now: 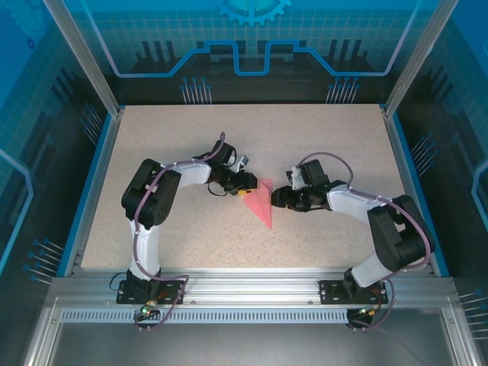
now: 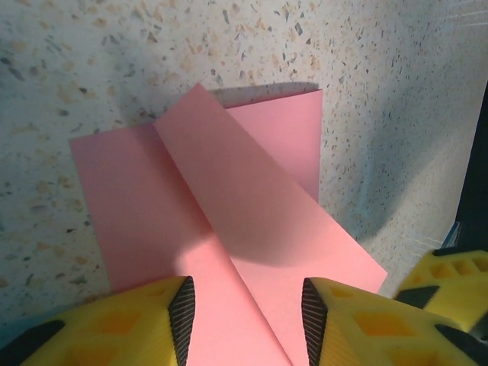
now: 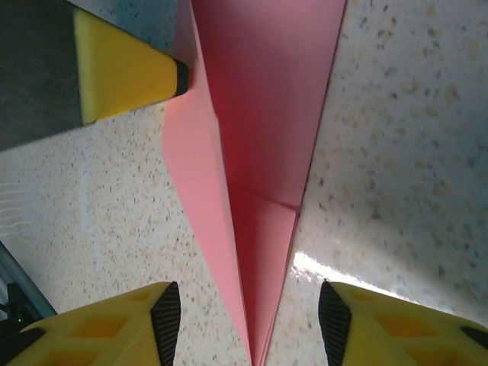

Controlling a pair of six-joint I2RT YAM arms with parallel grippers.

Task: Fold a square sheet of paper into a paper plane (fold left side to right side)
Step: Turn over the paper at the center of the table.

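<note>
- Paper plane [image 1: 261, 202] lies flat on the table [image 1: 328, 145], about mid-table, between my two hands.
- Its wide end sits toward the far side; its tip points at the near edge, where my arm bases are.
- My left hand [image 1: 248, 189] is at the plane's left, over the wide end, with paper between its parted fingers [image 2: 181, 305].
- My right hand [image 1: 276, 198] is just right of the plane, fingers [image 3: 164, 313] set either side of a narrow part.

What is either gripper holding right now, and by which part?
Nothing looks gripped. The left gripper and right gripper both stand open astride the pink paper plane, lying on the table.
</note>
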